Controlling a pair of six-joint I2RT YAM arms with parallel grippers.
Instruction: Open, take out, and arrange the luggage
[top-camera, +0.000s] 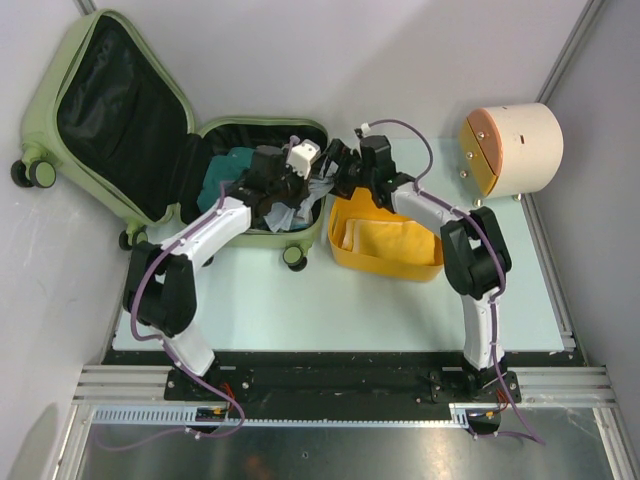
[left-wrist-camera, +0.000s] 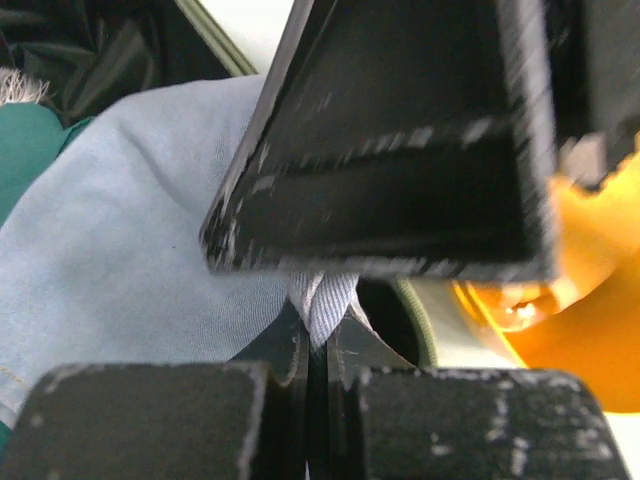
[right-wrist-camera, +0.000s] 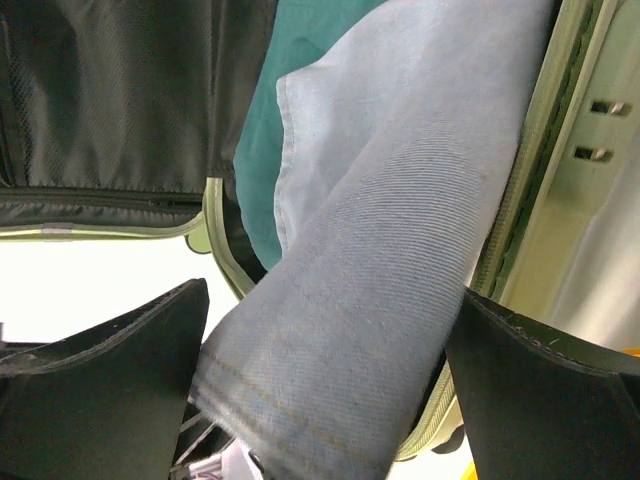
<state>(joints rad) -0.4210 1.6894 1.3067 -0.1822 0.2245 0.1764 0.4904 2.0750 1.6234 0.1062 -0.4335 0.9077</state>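
The luggage (top-camera: 45, 95), a pale sage-green hard-shell suitcase, lies open at the back left, its black-lined lid leaning against the wall. A light blue denim garment (top-camera: 303, 207) rises out of its lower half over a teal garment (top-camera: 228, 165). My left gripper (left-wrist-camera: 323, 325) is shut on a pinched fold of the denim garment (left-wrist-camera: 130, 250). My right gripper (right-wrist-camera: 325, 390) stands open, its fingers (right-wrist-camera: 110, 380) wide apart on either side of a band of the denim garment (right-wrist-camera: 380, 260). Both grippers meet over the suitcase's right rim (top-camera: 318, 215).
A yellow basket (top-camera: 385, 262) holding a folded yellow cloth sits right of the suitcase. A cream drum (top-camera: 520, 145) lies at the back right. The suitcase's wheels (top-camera: 293, 256) face the near side. Grey walls close in left and right.
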